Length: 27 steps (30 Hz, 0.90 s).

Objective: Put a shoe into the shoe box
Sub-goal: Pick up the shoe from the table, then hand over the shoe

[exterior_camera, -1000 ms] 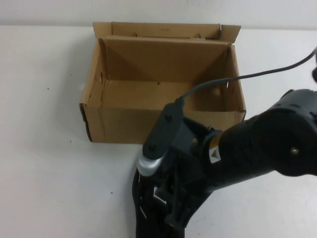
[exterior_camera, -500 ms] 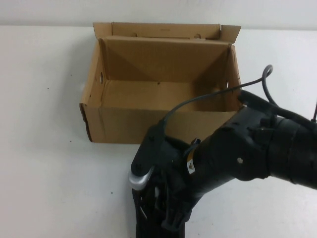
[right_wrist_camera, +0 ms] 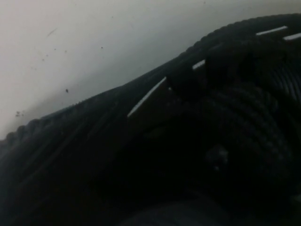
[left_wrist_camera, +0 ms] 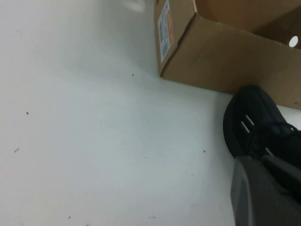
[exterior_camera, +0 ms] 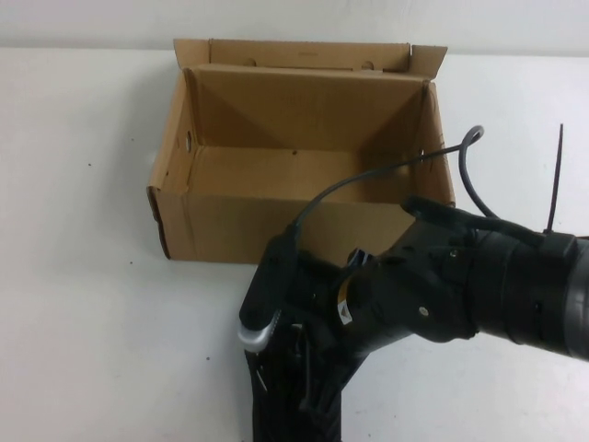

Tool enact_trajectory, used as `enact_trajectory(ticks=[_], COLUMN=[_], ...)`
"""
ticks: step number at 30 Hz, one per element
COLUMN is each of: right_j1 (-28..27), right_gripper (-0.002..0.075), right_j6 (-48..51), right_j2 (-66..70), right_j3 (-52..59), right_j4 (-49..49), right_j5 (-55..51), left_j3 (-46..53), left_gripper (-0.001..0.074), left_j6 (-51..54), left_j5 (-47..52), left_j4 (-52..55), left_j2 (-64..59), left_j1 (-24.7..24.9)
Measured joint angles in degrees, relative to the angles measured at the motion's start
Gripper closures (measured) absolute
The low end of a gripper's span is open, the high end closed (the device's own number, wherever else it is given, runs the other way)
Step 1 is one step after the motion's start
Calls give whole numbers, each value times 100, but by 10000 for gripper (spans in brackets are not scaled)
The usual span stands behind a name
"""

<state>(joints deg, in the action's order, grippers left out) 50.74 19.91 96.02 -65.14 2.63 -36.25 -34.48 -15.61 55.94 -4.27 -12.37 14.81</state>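
The black shoe (exterior_camera: 267, 416) lies on the white table just in front of the brown cardboard shoe box (exterior_camera: 276, 226), outside it. My right gripper (exterior_camera: 313, 394) is down on top of the shoe, and the arm's body hides its fingers. The right wrist view is filled by the shoe's dark knit side with white dashes (right_wrist_camera: 225, 117). The left wrist view shows the shoe's toe (left_wrist_camera: 249, 122) next to the box's corner (left_wrist_camera: 225, 61). A grey part of my left gripper (left_wrist_camera: 263, 193) shows at that view's edge, close to the shoe.
The box stands open with its flaps up and nothing inside. A black cable (exterior_camera: 386, 170) loops from the right arm over the box's front wall. A thin black strap (exterior_camera: 555, 180) sticks up at the right. White table lies to the left of the box.
My right arm has dropped lower and swung in over the shoe, and its wrist has moved slightly left and down. The shoe and box have not moved.
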Motion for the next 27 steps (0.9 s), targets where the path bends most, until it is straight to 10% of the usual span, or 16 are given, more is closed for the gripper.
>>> enact_trajectory(ticks=[13,22,27], right_j1=[0,0,0], right_gripper=[694,694,695], right_j6=[0,0,0], right_j2=[-924,-998,-934], right_j3=[-256,-1492,-2152], right_j4=[-814,-1542,-1517], right_j5=[-503,-1273,-1311], left_j3=[0,0,0], left_gripper=[707,217,129], left_j6=[990,1912,3026], left_j5=[61,-1130,-1615], left_j4=[-647,-1507,-2231], left_j2=[0,0,-204], left_j1=[0,0,0])
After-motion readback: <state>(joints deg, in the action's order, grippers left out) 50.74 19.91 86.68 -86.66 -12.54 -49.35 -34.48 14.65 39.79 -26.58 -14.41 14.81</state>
